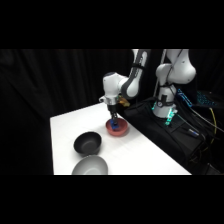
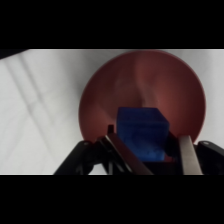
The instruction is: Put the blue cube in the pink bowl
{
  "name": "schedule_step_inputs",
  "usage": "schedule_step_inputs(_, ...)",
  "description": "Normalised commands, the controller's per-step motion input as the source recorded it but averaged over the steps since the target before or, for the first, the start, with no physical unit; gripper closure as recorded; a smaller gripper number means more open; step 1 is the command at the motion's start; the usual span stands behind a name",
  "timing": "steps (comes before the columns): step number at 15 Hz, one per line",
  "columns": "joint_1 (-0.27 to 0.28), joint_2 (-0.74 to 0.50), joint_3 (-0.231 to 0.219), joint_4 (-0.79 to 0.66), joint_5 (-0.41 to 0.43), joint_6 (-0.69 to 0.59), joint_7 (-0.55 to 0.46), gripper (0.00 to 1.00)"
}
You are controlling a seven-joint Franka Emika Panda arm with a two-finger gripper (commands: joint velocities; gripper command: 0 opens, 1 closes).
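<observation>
Fingers [image 2: 186,155] release the blue cube [image 2: 142,131] over the pink bowl [image 2: 150,80].

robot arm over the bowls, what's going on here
The white Franka arm's gripper is letting go of a small bright blue cube between its fingers, right over the inside of the small round salmon-pink bowl. In the side view the gripper is down at the pink bowl near the far side of the white table. A black bowl and a grey bowl sit nearer the camera, untouched. The cube is being released.
</observation>
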Motion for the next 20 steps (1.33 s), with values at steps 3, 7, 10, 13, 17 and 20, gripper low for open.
schedule_step_inputs(3, -0.038, -0.09, 0.0, 0.04, -0.048, 0.01, 0.08, 0.0)
schedule_step_inputs(7, 0.022, -0.36, -0.108, -0.05, -0.274, -0.23, 0.26, 0.0)
schedule_step_inputs(10, 0.024, -0.55, -0.106, -0.01, -0.363, -0.54, 0.34, 0.0)
schedule_step_inputs(13, -0.035, -0.49, 0.016, 0.12, -0.222, -0.59, 0.23, 0.0)
schedule_step_inputs(17, -0.073, -0.36, 0.075, 0.22, -0.109, -0.53, 0.12, 0.0)
schedule_step_inputs(20, -0.093, -0.23, 0.086, 0.27, -0.092, -0.44, 0.1, 0.0)
